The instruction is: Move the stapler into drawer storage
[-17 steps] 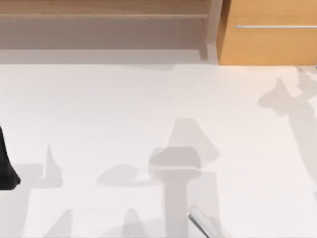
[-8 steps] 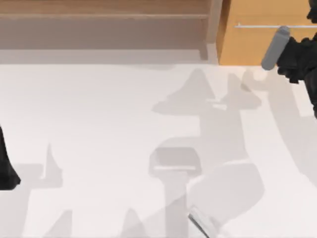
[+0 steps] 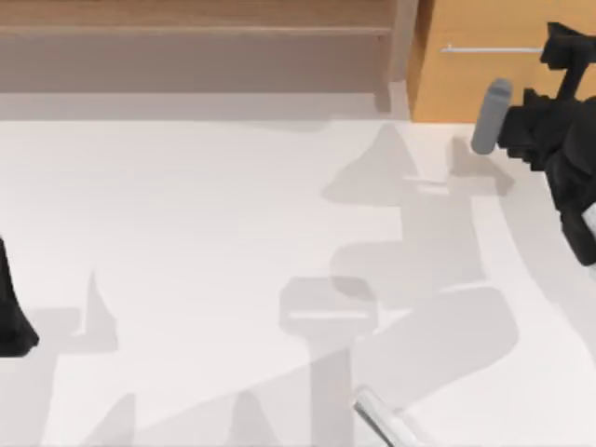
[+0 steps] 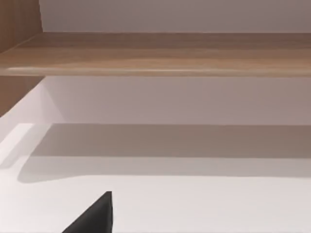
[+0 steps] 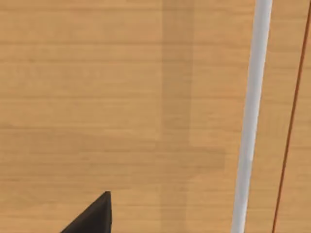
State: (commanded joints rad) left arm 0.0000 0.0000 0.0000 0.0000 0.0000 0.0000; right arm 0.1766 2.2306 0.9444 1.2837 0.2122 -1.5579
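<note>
Left arm (image 3: 13, 312) parked at the table's left edge, well away from the drawer; state of its jaws impossible to tell. Wooden shelf unit (image 3: 196, 42) along the far side of the white table (image 3: 186, 214), directly left of the drawer, seen close from the left wrist view as a brown board (image 4: 160, 53) over a pale recess. Stapler (image 3: 380, 417), slim and pale silver-grey, lying slanted at the table's near edge, far from the drawer and left of the drawer's handle line, untouched. Drawer (image 3: 484, 84) at the far right corner, orange-tan front shut, thin silver handle (image 3: 489, 48) running across it. Right gripper (image 3: 559, 56) raised just in front of the drawer front, close to the handle's right part, black with a grey cylinder beside it; cannot tell how far its jaws are open, nothing seen held. Right wrist view: wood front (image 5: 121, 107) and handle bar (image 5: 250, 116) very near.
</note>
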